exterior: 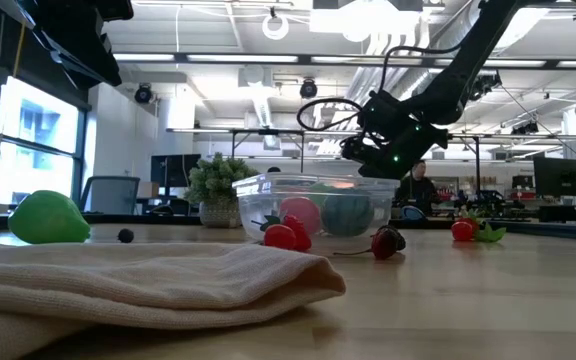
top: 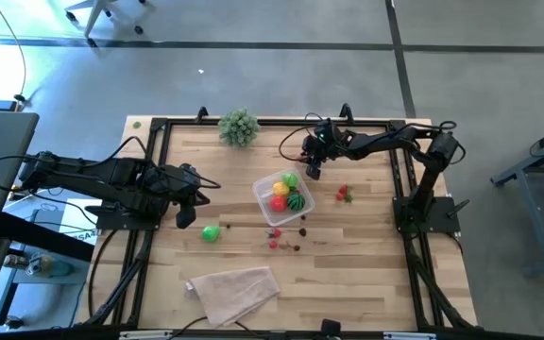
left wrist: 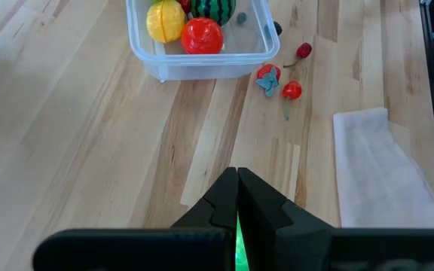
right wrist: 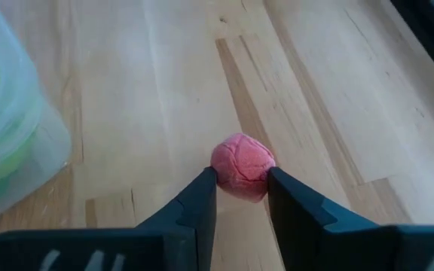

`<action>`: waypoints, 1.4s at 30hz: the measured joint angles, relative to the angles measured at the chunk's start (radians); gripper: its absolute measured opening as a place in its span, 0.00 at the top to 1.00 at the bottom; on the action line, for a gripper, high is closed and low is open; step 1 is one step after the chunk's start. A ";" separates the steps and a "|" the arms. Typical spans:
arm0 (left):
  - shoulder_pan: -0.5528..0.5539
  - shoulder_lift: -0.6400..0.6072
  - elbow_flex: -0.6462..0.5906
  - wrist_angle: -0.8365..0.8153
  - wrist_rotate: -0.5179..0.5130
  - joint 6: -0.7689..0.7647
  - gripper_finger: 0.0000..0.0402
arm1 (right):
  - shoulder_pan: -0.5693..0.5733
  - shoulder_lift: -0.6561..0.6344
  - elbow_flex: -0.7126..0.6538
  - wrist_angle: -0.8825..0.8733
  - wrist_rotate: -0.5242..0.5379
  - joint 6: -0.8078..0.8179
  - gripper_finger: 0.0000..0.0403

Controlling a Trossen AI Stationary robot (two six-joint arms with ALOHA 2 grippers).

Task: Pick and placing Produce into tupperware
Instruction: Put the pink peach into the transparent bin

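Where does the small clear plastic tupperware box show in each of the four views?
High view: the small clear plastic tupperware box sits mid-table, just left of the right gripper.
Low view: centre, behind the beige cloth.
Left wrist view: top edge, holding produce.
Right wrist view: left edge only.
Shared landmark: the wooden table.

Pink-red fruit (right wrist: 243,167), clear tupperware (top: 264,185), striped green watermelon (top: 297,201), beige cloth (top: 234,291).

Clear tupperware (top: 264,188) mid-table with several toy fruits inside; pink fruit (right wrist: 242,167) just beside it.
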 joint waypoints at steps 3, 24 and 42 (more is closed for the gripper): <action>0.000 0.000 0.000 0.000 0.000 0.000 1.00 | 0.000 -0.006 0.000 0.006 0.009 0.016 0.76; 0.000 0.000 0.000 -0.001 0.000 0.000 1.00 | 0.105 -0.396 0.000 -0.027 -0.064 0.102 0.76; 0.000 0.000 0.000 0.000 0.000 0.000 1.00 | 0.337 -0.206 0.045 -0.010 -0.043 0.155 0.76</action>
